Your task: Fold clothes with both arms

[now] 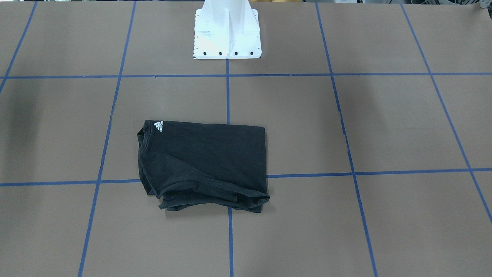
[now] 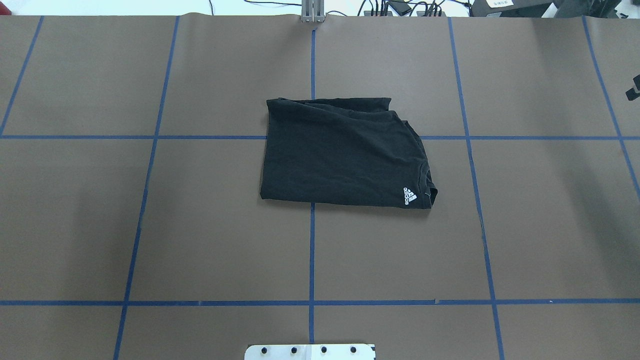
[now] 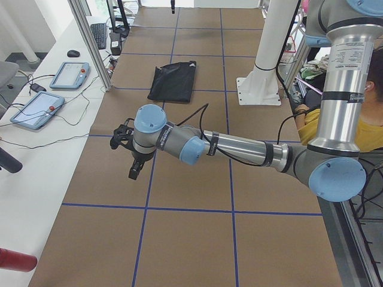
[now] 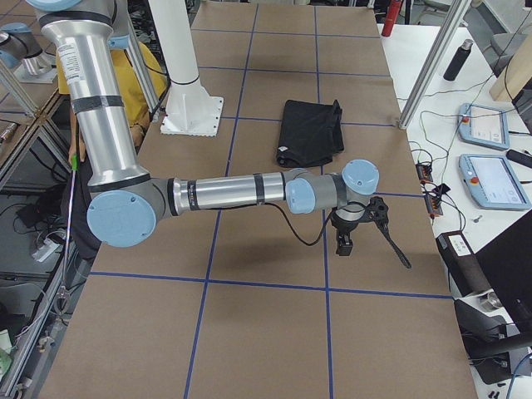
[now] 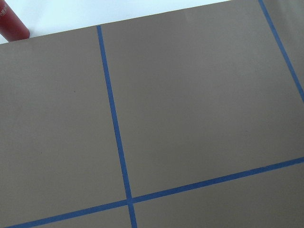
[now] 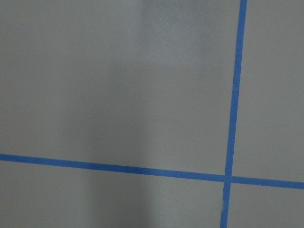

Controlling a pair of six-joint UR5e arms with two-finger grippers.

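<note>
The black T-shirt (image 1: 203,165) lies folded into a rough rectangle near the middle of the table, with the small white three-stripe logo (image 1: 158,126) facing up at one corner. It also shows in the overhead view (image 2: 345,152) and small in both side views (image 3: 173,81) (image 4: 312,131). My left gripper (image 3: 134,170) hangs over bare table, far from the shirt, toward the table's left end. My right gripper (image 4: 342,245) hangs over bare table toward the right end. Both show clearly only in the side views, and both are open. Neither touches the shirt.
The white mounting pedestal (image 1: 226,34) stands at the robot's edge of the table. Blue tape lines (image 2: 311,250) grid the brown surface. Tablets (image 3: 69,75) and cables lie on a white side bench. A red bottle (image 5: 12,21) stands off the table's left end.
</note>
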